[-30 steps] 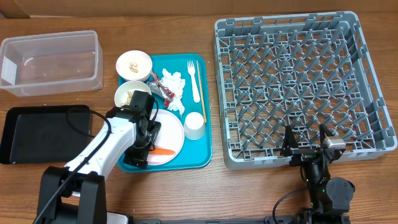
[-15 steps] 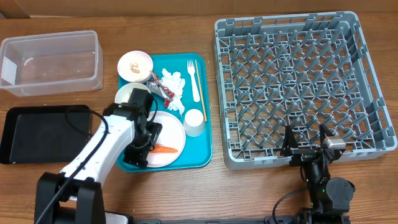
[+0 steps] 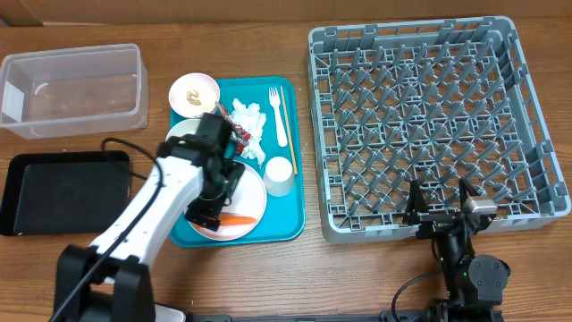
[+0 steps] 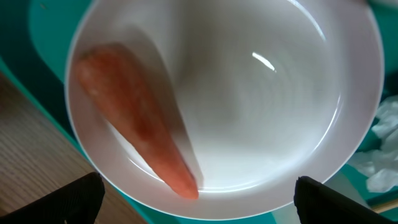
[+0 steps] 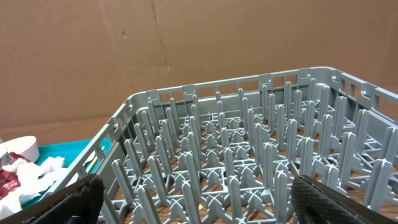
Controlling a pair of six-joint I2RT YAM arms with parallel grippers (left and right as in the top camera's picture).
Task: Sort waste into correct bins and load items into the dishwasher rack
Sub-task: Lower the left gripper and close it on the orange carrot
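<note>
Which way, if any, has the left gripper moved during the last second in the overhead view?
Yes. Against the teal tray, the left gripper shifted slightly rightward, staying over the white plate, jaws open above the carrot.

White left arm [image 3: 147, 207] with black joints, cable and jaws; black right arm [image 3: 471, 268].

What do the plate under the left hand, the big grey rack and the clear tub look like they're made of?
Plate: glossy white with a sharp light glint; glazed ceramic or hard plastic, cannot tell which.
Rack: matte grey moulded plastic, judging by its latticed walls and uniform pegs.
Tub: thin clear plastic; the wooden table shows through it.
</note>
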